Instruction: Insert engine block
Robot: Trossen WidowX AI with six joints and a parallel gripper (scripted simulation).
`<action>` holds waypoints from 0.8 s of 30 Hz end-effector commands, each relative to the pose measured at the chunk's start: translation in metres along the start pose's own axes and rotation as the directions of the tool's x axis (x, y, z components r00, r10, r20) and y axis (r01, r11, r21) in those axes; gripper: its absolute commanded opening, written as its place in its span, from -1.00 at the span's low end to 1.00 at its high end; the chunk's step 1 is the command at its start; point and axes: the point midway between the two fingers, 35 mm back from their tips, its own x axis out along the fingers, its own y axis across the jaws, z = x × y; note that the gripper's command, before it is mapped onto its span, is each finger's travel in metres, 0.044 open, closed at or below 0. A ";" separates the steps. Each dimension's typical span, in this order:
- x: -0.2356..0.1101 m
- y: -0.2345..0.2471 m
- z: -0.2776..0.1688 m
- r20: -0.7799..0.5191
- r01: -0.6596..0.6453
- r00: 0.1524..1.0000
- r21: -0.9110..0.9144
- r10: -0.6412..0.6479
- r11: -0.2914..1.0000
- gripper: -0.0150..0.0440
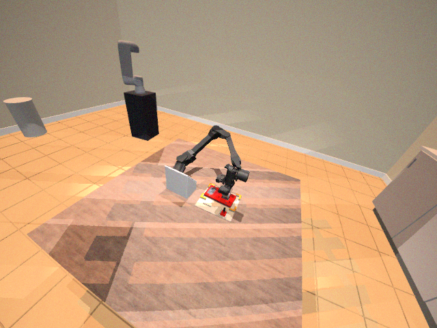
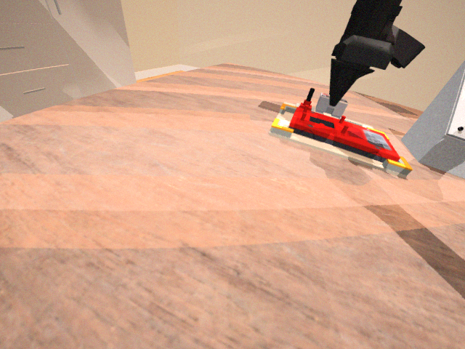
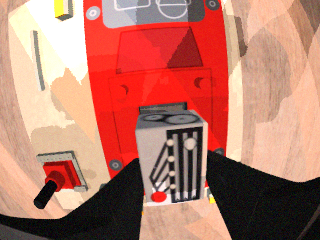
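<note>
My gripper (image 3: pixel 172 162) (image 2: pixel 335 100) (image 1: pixel 224 191) is shut on the grey engine block (image 3: pixel 172 150) (image 2: pixel 323 104), whose top carries black slots and white dots. It holds the block just above the rear end of the red car body (image 3: pixel 160 60) (image 2: pixel 338 131) (image 1: pixel 216 196). The car lies flat on a cream base plate (image 3: pixel 27 67) (image 2: pixel 325 148) (image 1: pixel 209 208) with yellow corner stops. A dark opening (image 2: pixel 321 121) shows in the car's top in the exterior view; in the wrist view the block covers part of it. I cannot make out the rib.
A red lever with a black handle (image 3: pixel 52 184) (image 2: pixel 309 97) (image 1: pixel 223 212) stands on the plate beside the car's rear. A grey slanted box (image 1: pixel 179 182) (image 2: pixel 435 139) stands close by. A black pedestal (image 1: pixel 141 114), a grey cylinder (image 1: pixel 24 116) and cabinets (image 1: pixel 412 212) stand far off.
</note>
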 end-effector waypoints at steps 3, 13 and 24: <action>0.001 -0.001 -0.001 0.001 0.006 1.000 -0.008 -0.006 1.000 0.05; 0.003 -0.001 -0.001 -0.001 0.005 1.000 -0.020 -0.005 1.000 0.05; 0.005 -0.001 -0.001 0.001 0.006 1.000 -0.022 -0.006 1.000 0.05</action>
